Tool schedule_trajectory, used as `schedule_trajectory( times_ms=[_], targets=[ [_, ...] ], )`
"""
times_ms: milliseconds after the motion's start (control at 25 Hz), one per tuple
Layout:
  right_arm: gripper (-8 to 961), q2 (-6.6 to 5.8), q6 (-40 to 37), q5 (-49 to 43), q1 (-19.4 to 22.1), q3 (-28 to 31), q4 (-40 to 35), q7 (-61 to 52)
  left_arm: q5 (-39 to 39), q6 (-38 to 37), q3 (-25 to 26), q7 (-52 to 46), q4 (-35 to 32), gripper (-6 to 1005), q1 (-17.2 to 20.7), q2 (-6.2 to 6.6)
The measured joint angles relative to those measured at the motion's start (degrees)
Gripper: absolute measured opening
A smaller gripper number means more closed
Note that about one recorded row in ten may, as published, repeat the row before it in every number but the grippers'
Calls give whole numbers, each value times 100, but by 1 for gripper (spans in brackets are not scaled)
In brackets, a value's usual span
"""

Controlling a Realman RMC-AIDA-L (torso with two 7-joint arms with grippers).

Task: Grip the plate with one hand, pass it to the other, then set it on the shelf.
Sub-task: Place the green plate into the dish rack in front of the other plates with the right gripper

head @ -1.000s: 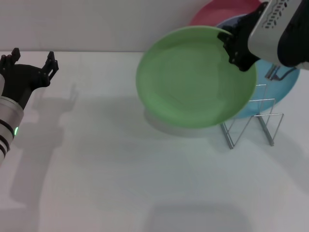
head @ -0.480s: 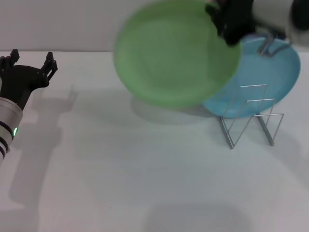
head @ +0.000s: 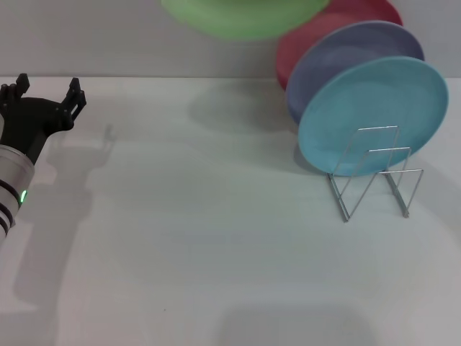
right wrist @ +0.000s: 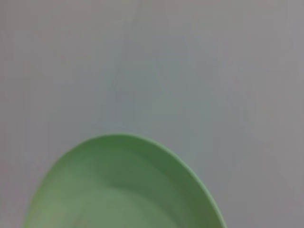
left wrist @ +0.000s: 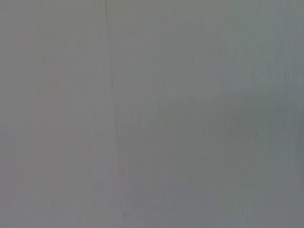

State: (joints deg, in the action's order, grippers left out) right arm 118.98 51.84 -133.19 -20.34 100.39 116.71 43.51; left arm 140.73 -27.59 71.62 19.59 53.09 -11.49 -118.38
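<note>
Head view: the green plate point(head: 241, 18) is high up, cut by the upper edge, well above the table point(head: 216, 238) and clear of the rack. Only its lower arc shows. Its shadow falls on the table near the back wall. The right gripper is outside this view, so we cannot tell how its fingers stand or where they bite the rim; we judge the plate is carried by that arm, since nothing else supports it. The left gripper point(head: 45, 97) sits at the left edge over the table, fingers spread apart and holding nothing, well apart from the plate. The shelf point(head: 374, 173) stands at the right; a sky-blue plate point(head: 371, 108) leans upright in it, a lavender plate point(head: 346, 54) behind that, a red plate point(head: 306, 40) at the back. The front loops of the rack look free.

Left wrist view: a plain grey surface only; no plate, no fingers.

Right wrist view: the plate's rim and part of its dished face fill the lower area point(right wrist: 123, 190) against a plain grey background. The arm's own fingers do not show.

Handling judgement: the plate looks like thin matte plastic, so light, stiff and not fragile, but smooth enough to pivot in a one-point pinch. We would have the left gripper take the raised rim on the side opposite the present hold, pads across the lip, before any release.
</note>
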Motion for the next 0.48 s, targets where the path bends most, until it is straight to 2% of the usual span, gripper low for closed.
schedule_trajectory(
  times_ms=[80, 120, 160, 280, 320, 480],
  targets=[
    [40, 9, -96, 842, 220, 127, -27, 414, -2, -2, -5, -2, -16, 820, -5, -1],
    [40, 19, -256, 1629, 610, 74, -47, 991, -2, -2, -6, -3, -19, 820, -7, -2],
    [41, 19, -256, 1629, 610, 74, -47, 991, -3, -2, -8, -5, -29, 820, -15, -3],
    [42, 21, -614, 2467, 1322, -192, -44, 1764, -2, -6, -20, -7, -35, 820, -26, -9],
    [42, 20, -735, 2766, 1683, -256, -66, 1943, -2, -7, -27, -7, -36, 820, -26, -8],
    [40, 16, -758, 3052, 1972, -263, -299, 2106, -2, -10, -67, -8, -30, 820, -19, -6]
  ],
)
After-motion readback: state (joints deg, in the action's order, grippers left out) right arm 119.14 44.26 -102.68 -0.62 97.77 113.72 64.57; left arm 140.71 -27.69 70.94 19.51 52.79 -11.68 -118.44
